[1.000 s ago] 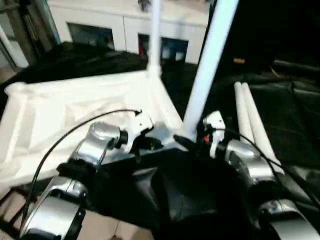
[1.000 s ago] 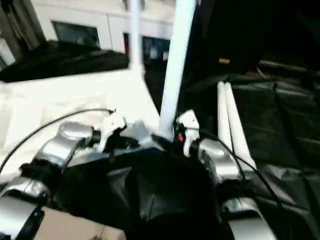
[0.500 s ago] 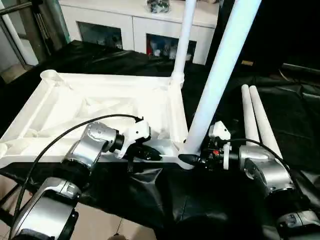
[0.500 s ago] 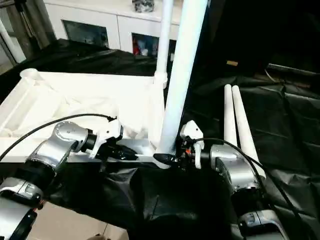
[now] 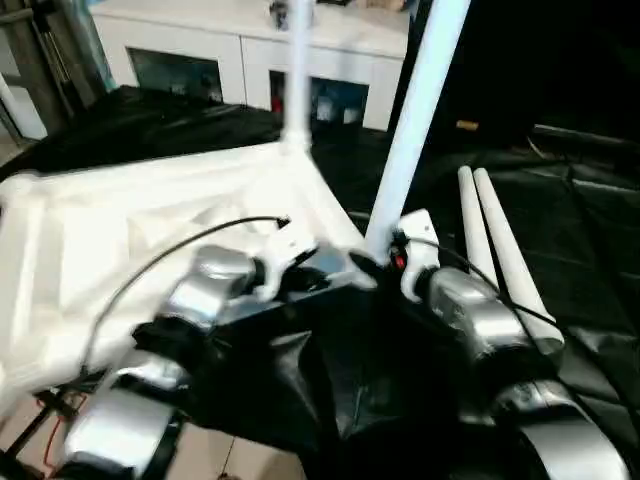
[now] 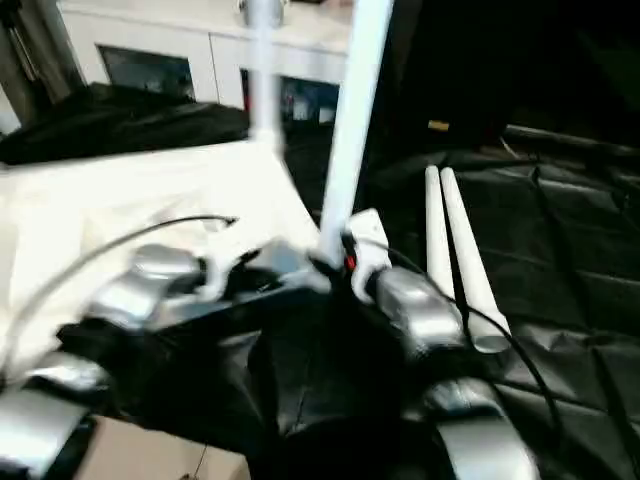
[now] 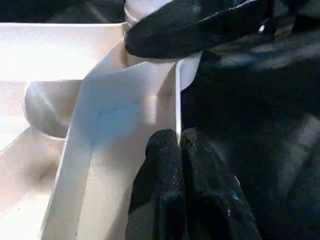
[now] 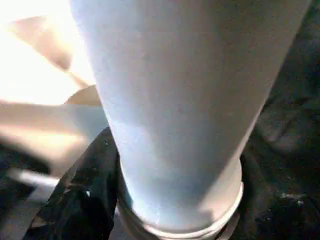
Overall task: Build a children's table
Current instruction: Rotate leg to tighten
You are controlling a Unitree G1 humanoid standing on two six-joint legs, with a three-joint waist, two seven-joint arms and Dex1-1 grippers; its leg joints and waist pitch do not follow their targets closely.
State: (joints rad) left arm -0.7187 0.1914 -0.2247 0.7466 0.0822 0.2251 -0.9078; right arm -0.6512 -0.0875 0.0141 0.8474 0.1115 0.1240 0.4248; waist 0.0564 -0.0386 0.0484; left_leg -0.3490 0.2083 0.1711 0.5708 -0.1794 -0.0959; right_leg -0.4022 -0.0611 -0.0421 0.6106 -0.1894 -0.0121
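- White plastic carries the whole job: the tabletop (image 5: 130, 230) lies underside up on the left of the black-draped bench (image 5: 580, 200), its ribs facing you.
- One leg (image 5: 297, 80) already stands upright in the far right corner. Two spare legs (image 5: 495, 250) lie side by side on the bench to the right, well apart from the tabletop.
- The second leg (image 5: 410, 130) has its foot at the near right corner socket (image 8: 200, 227), and it leans to the right as it rises instead of standing straight.
- What has just changed is your right gripper (image 5: 378, 262). Its jaws stood wider a second ago and have drawn in, so they now grasp this leg low down, just above the socket. The right wrist view shows a black finger (image 8: 90, 190) lying against the tube.
- Your left gripper (image 7: 179, 140) stays clenched, with its tips set against the tabletop's near edge just left of that corner. You cannot tell whether it pinches the thin rim or only presses on it.
- I read this to mean the leg is caught but not yet home. With the left side bracing the tabletop, you likely need to bring the tube upright over the socket and press it down.
- Watch the lean: pushing while the tube is tilted could jam it or shove the tabletop across the cloth.
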